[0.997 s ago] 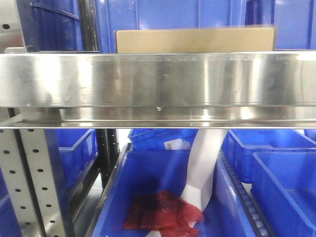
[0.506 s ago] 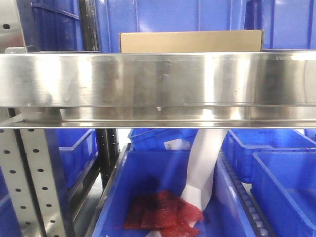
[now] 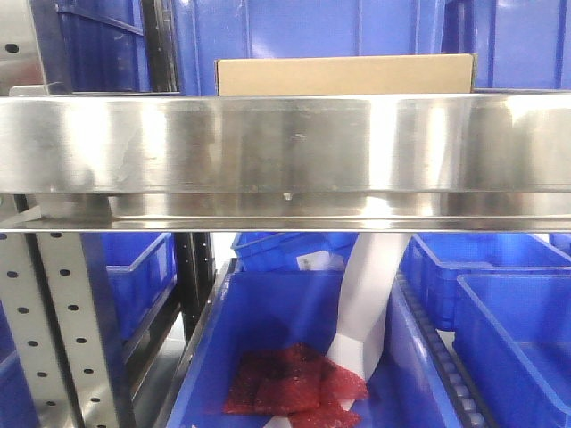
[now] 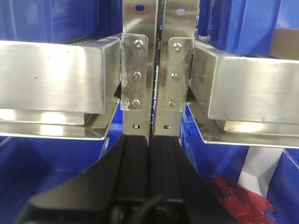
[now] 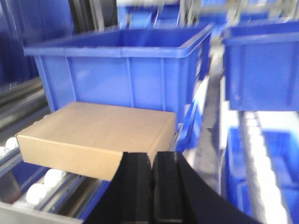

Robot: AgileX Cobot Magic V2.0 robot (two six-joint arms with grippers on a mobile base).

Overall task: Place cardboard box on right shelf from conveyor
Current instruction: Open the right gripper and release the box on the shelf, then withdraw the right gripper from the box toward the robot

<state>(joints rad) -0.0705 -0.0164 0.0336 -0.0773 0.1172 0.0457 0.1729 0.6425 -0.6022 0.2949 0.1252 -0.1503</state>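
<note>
The cardboard box (image 3: pixel 343 75) lies flat on the right shelf (image 3: pixel 285 143), only its top strip showing above the steel front rail. In the right wrist view the cardboard box (image 5: pixel 98 133) rests on white rollers (image 5: pixel 51 179) in front of a blue bin (image 5: pixel 126 70). My right gripper (image 5: pixel 153 161) is shut with nothing between its fingers, just before the box's near right corner. My left gripper (image 4: pixel 150 140) is shut and empty, facing the shelf's paired uprights (image 4: pixel 154 60). A corner of the box (image 4: pixel 286 42) shows at the upper right there. The conveyor is out of view.
Blue bins (image 3: pixel 508 303) fill the level below the rail; one holds a red mesh bag (image 3: pixel 294 379) and a white sheet (image 3: pixel 370 303). A perforated grey upright (image 3: pixel 53 312) stands at the lower left. More blue bins (image 5: pixel 261 70) line the right side.
The box slid a little farther back on the shelf and looks narrower than one second ago. It has stayed still over the last half second.
</note>
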